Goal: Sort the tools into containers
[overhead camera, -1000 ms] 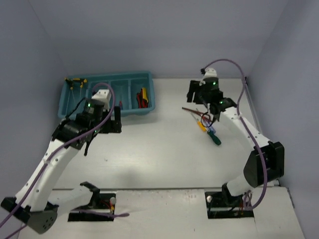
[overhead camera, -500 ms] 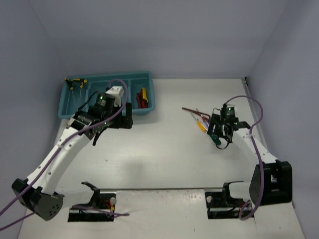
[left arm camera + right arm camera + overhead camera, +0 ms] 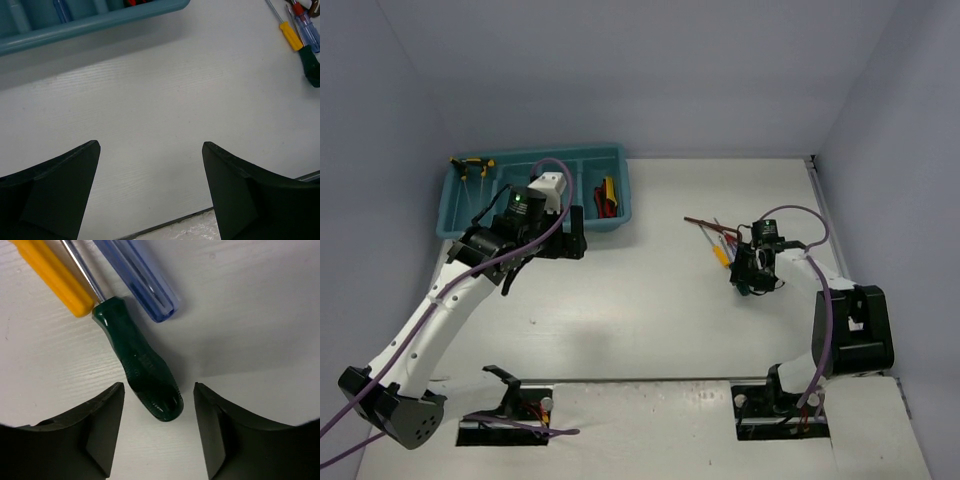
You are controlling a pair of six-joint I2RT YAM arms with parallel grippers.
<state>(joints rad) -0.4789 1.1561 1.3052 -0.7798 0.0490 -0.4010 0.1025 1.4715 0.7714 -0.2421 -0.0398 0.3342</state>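
Since a second ago my right gripper (image 3: pixel 157 390) has come down over the green screwdriver (image 3: pixel 137 362). Its handle end lies on the table (image 3: pixel 250 315) between my spread, empty fingers. A yellow screwdriver (image 3: pixel 50 275) and a blue screwdriver (image 3: pixel 137 277) lie just beside it. My left gripper (image 3: pixel 150 147), also spread, hangs near the tray (image 3: pixel 100 22).

The green screwdriver handle (image 3: pixel 140 365) is glossy plastic with a finely ribbed grip, the blue handle (image 3: pixel 137 277) beside it clear glassy plastic, the yellow handle (image 3: pixel 55 277) opaque and duller, the shaft (image 3: pixel 82 267) bright metal, the surface (image 3: pixel 260 300) matt white, faintly grained.

White table (image 3: pixel 650 290), teal tray (image 3: pixel 624 185), loose screwdrivers (image 3: pixel 722 252)
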